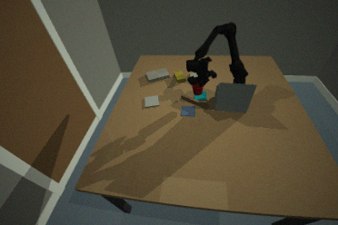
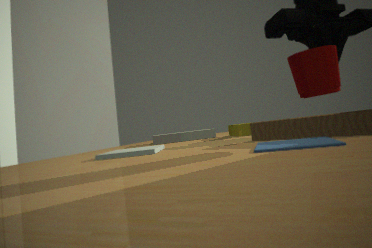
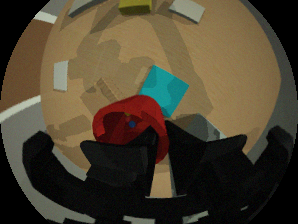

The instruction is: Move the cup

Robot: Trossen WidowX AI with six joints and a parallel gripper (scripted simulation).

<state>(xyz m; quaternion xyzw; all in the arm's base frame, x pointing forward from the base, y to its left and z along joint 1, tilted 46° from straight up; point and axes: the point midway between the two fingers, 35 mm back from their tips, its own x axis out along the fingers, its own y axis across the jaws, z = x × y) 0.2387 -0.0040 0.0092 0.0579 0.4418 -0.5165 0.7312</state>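
cup in the air, cyan pad right below

the hand (image 2: 320,43) is pinching the red cup (image 2: 315,70) at its rim, and the cup hangs clear above the surface (image 1: 218,161), a little tilted in the exterior view. from the top view it sits over the far middle of the surface, just above the cyan pad (image 1: 201,95). the blue pad (image 1: 188,111) lies nearer the front, just beside it. in the wrist view a couple of marbles (image 3: 131,123) show inside the cup, so nothing looks lost.

my read: this is the carry, close to the set-down. to do it well, level the cup, centre it over the cyan pad, then come straight down slowly; a jolt or more tilt could tip the marbles out. let go only once the base sits flat.

room to move: the grey box (image 1: 234,97) stands close on the right side, so drift that way is risky. the yellow block (image 1: 180,76) and the grey slab (image 1: 157,74) lie toward the far left, the pale tile (image 1: 151,102) further left, all apart from the pad. the front half of the surface holds none of these things.
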